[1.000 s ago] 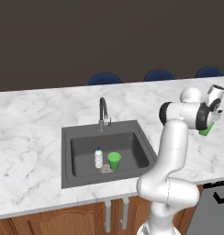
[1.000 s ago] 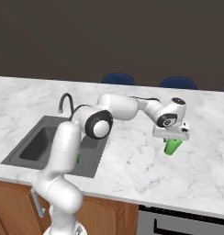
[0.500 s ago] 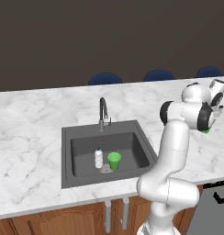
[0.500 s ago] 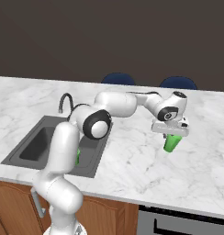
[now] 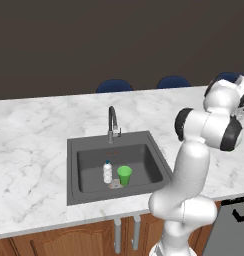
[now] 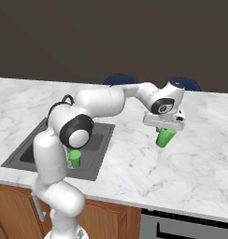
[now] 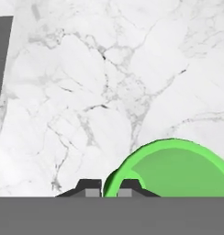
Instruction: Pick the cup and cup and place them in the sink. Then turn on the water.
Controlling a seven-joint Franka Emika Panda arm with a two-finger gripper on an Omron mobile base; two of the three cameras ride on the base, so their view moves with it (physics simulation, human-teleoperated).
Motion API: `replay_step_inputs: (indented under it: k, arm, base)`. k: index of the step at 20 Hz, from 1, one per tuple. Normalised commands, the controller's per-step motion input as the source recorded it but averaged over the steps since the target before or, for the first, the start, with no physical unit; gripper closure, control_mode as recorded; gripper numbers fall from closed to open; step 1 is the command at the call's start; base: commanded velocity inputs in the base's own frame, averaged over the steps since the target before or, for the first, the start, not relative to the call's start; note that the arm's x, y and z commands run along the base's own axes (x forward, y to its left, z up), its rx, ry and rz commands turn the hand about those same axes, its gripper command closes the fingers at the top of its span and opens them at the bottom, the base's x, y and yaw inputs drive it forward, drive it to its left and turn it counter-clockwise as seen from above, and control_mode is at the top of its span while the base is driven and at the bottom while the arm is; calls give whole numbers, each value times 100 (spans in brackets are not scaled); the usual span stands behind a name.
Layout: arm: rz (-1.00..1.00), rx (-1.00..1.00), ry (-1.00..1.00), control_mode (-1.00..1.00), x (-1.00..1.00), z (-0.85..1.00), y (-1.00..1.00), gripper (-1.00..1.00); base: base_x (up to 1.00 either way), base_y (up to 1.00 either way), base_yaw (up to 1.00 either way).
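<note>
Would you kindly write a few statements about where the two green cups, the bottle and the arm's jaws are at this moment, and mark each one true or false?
1. One green cup stands inside the sink. True.
2. The white bottle stands on the counter beside the tap. False: it stands in the basin, next to that cup.
3. The gripper has its jaws shut on the second cup. True.
4. Both cups are already in the sink. False: one hangs over the marble counter.
</note>
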Motion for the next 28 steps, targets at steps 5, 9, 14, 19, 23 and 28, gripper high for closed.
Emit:
replay_step_inputs:
  k: [5, 9, 14, 19, 23, 28]
  arm:
    - [0, -6, -28, -100, -75, 69, 75, 100]
    - [0, -9, -36, -100, -84, 66, 74, 100]
    - [0, -11, -26, -100, -76, 51, 91, 100]
    - [0, -16, -4, -100, -52, 13, 100, 100]
    - [1, -17, 9, -100, -28, 5, 100, 100]
    - [5, -19, 13, -100, -21, 0, 100, 100]
  base:
    - [0, 0, 0]
    - [0, 0, 0]
    - [0, 0, 0]
    - [0, 0, 0]
    - [0, 0, 0]
    - [0, 0, 0]
